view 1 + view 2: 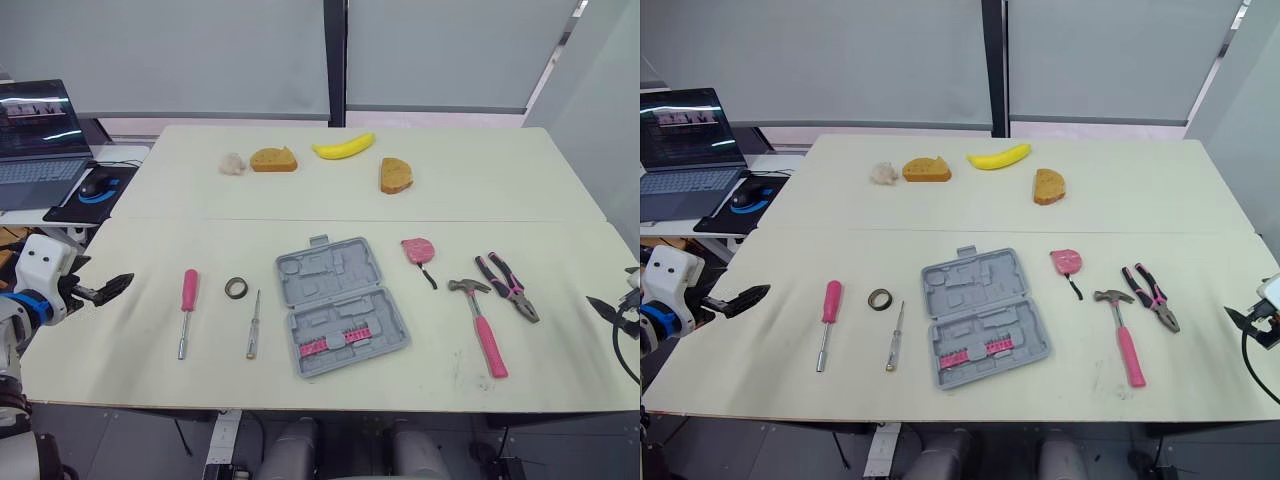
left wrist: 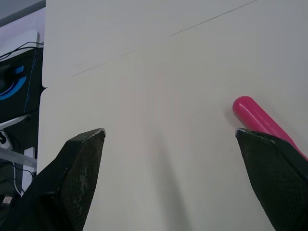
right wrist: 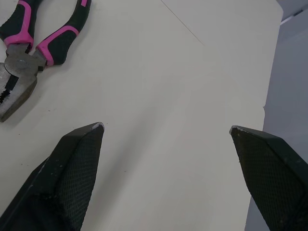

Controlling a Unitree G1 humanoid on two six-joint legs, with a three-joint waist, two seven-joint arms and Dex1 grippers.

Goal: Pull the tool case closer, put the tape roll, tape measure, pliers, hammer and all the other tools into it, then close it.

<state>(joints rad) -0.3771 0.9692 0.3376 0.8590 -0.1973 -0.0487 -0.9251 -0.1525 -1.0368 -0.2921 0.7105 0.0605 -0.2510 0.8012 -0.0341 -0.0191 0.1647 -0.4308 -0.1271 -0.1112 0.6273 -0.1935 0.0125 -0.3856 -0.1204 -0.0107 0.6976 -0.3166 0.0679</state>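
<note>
Grey tool case (image 1: 341, 306) lies open mid-frame on the bench (image 1: 200, 230), well apart from both tools: left tool (image 1: 112, 288) spread wide at the left edge, right tool (image 1: 603, 305) spread at right, near the pliers (image 1: 510, 287).

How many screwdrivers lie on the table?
2: a pink-handled screwdriver left of the tape roll, and a slim screwdriver between that roll and the open tool case.

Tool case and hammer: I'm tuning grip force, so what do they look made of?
Tool case: likely moulded plastic, matte grey, judging by its even colour and formed recesses. Hammer: head looks like bare metal with a dull grey sheen; the pink handle is probably plastic or rubber coated, which one is unclear.
</note>
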